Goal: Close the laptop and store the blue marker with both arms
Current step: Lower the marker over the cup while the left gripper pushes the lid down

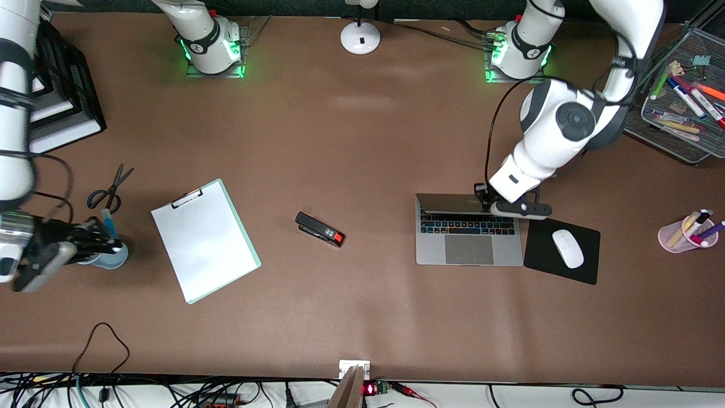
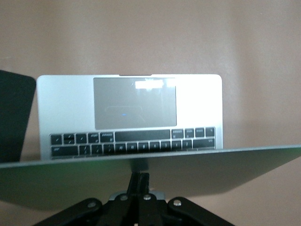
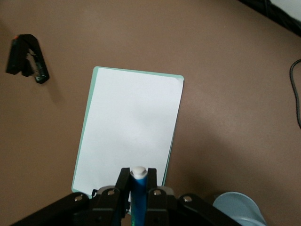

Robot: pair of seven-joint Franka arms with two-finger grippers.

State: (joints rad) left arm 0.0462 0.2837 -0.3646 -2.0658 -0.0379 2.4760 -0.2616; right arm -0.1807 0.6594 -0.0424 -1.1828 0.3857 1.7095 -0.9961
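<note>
Both arms busy at the table's two ends.
Left gripper (image 1: pixel 491 203) bent down onto laptop (image 1: pixel 469 245) lid, fingers together; right gripper (image 1: pixel 96 241) clamped on marker (image 3: pixel 138 194) over blue cup (image 1: pixel 111 258).

One laptop (image 1: pixel 469 235), one mouse (image 1: pixel 567 248) and one mouse pad (image 1: pixel 586 271). One stapler (image 1: pixel 320 229), one clipboard (image 1: pixel 205 239), one pair of scissors (image 1: pixel 110 188). Two cups: a blue cup (image 1: pixel 116 258) and a pink cup (image 1: pixel 677 239). One blue marker (image 3: pixel 138 193). One mesh tray (image 1: pixel 668 127) with several markers, too jumbled to count. One lamp base (image 1: pixel 360 37). Two arms, two grippers: left gripper (image 1: pixel 491 203), right gripper (image 1: pixel 93 241).
</note>
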